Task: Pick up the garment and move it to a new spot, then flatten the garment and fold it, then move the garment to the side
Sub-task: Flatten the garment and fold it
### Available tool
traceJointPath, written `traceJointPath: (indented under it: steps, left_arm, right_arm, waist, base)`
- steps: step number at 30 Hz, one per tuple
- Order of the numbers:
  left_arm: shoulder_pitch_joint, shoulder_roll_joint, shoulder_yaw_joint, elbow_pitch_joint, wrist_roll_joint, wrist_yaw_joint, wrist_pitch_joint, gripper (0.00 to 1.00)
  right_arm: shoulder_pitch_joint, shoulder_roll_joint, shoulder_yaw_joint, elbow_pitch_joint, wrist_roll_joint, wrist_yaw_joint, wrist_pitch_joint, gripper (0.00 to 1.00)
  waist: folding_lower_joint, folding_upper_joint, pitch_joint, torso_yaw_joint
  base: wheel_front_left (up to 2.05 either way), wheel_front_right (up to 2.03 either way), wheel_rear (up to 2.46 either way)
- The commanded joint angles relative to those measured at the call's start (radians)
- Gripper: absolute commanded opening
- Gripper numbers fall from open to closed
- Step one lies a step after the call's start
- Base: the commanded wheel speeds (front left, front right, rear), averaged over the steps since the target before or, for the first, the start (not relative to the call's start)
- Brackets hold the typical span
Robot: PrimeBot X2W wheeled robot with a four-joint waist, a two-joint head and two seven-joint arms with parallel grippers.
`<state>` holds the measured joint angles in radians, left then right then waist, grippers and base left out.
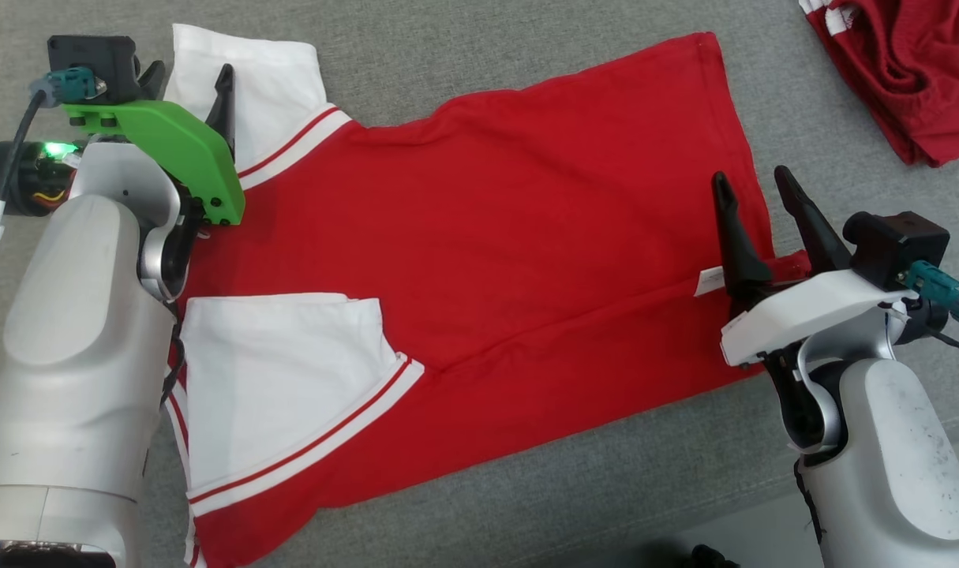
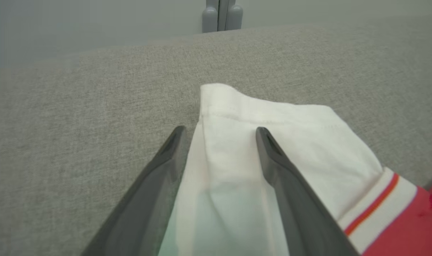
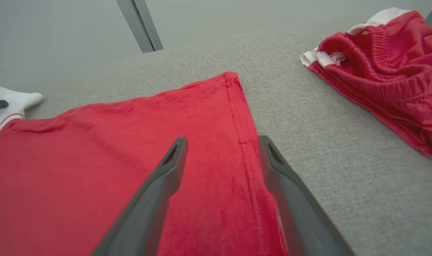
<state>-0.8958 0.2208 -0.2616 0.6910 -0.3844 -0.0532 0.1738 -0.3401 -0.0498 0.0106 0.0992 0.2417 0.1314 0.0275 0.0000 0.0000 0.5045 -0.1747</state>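
Observation:
The garment (image 1: 511,237) is a red T-shirt with white sleeves, lying on the grey cloth surface with its near side folded in and its hem to the right. My left gripper (image 1: 189,87) stands open over the far white sleeve (image 1: 266,79). In the left wrist view the sleeve's folded edge (image 2: 272,121) lies between the open fingers of that gripper (image 2: 220,129). My right gripper (image 1: 751,180) is open over the hem at the right side. In the right wrist view the stitched hem of the garment (image 3: 112,142) runs between that gripper's (image 3: 223,139) fingers. The near sleeve (image 1: 282,371) lies flat over the body.
A second red garment with white trim (image 1: 897,71) lies bunched at the far right (image 3: 386,71). The grey surface (image 1: 526,71) extends beyond the shirt on all sides; its front edge shows at the lower right. A pale wall stands behind.

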Motion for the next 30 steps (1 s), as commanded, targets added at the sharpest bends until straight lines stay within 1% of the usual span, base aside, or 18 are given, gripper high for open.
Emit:
traceJointPath:
  steps: [1, 2, 3, 4, 5, 9, 14, 19, 25, 26, 27, 29, 30]
  left_arm:
    - [-0.022, 0.008, 0.003, 0.014, -0.01, -0.007, -0.009, 0.91]
    - [-0.026, 0.008, 0.002, 0.024, -0.012, -0.01, -0.012, 0.72]
    - [-0.029, 0.006, 0.001, 0.034, -0.014, -0.012, -0.017, 0.36]
    - [-0.034, 0.002, -0.001, 0.042, -0.016, -0.017, -0.022, 0.09]
    - [-0.037, -0.001, -0.002, 0.045, -0.019, -0.019, -0.03, 0.0]
    - [-0.058, -0.007, -0.007, 0.054, -0.026, -0.029, -0.055, 0.0]
    - [-0.082, -0.018, -0.019, 0.048, -0.026, -0.04, -0.078, 0.0]
    - [-0.093, -0.032, -0.036, 0.029, -0.035, -0.049, -0.094, 0.0]
    - [-0.082, -0.045, -0.057, -0.005, -0.043, -0.058, -0.106, 0.0]
    - [-0.078, -0.047, -0.061, -0.011, -0.044, -0.059, -0.105, 0.0]
    - [-0.073, -0.048, -0.065, -0.017, -0.046, -0.059, -0.106, 0.0]
    - [-0.067, -0.049, -0.069, -0.027, -0.052, -0.06, -0.107, 0.0]
    - [-0.063, -0.049, -0.071, -0.03, -0.054, -0.059, -0.108, 0.0]
  right_arm:
    - [-0.021, -0.002, 0.0, -0.001, -0.01, -0.002, -0.004, 1.0]
    - [-0.029, -0.005, 0.002, -0.004, -0.013, -0.002, -0.002, 1.0]
    - [-0.037, -0.009, 0.005, -0.006, -0.016, -0.002, 0.002, 1.0]
    - [-0.049, -0.017, 0.008, -0.007, -0.021, -0.002, 0.007, 1.0]
    - [-0.06, -0.024, 0.012, -0.007, -0.025, -0.002, 0.015, 1.0]
    - [-0.148, -0.072, 0.014, 0.036, -0.038, -0.002, 0.084, 1.0]
    - [-0.312, -0.138, 0.011, 0.169, -0.059, -0.002, 0.177, 1.0]
    - [-0.446, -0.168, 0.036, 0.339, -0.047, -0.002, 0.251, 1.0]
    - [-0.539, -0.178, 0.066, 0.519, -0.016, -0.002, 0.309, 1.0]
    - [-0.55, -0.18, 0.071, 0.54, -0.011, -0.002, 0.313, 0.85]
    - [-0.559, -0.182, 0.081, 0.563, -0.003, -0.002, 0.319, 0.49]
    - [-0.57, -0.185, 0.09, 0.595, 0.014, -0.002, 0.31, 0.27]
    - [-0.575, -0.189, 0.089, 0.605, 0.019, -0.002, 0.297, 0.06]
  waist:
    - [0.0, 0.0, 0.018, -0.019]
    - [0.0, 0.0, 0.017, -0.019]
    - [0.0, 0.0, 0.016, -0.018]
    - [0.0, 0.0, 0.015, -0.017]
    - [0.0, 0.0, 0.014, -0.014]
    - [0.0, 0.0, 0.009, 0.002]
    - [0.0, 0.0, 0.01, 0.04]
    - [0.0, 0.0, 0.011, 0.078]
    - [0.0, 0.0, 0.013, 0.111]
    - [0.0, 0.0, 0.012, 0.114]
    - [0.0, 0.0, 0.011, 0.118]
    - [0.0, 0.0, 0.009, 0.122]
    - [0.0, 0.0, 0.007, 0.123]
  base:
    - [0.0, 0.0, 0.0]
    - [0.0, 0.0, 0.0]
    - [0.0, 0.0, 0.0]
    - [0.0, 0.0, 0.0]
    - [0.0, 0.0, 0.0]
    - [0.0, 0.0, 0.0]
    - [0.0, 0.0, 0.0]
    - [0.0, 0.0, 0.0]
    - [0.0, 0.0, 0.0]
    - [0.0, 0.0, 0.0]
    - [0.0, 0.0, 0.0]
    - [0.0, 0.0, 0.0]
    - [0.0, 0.0, 0.0]
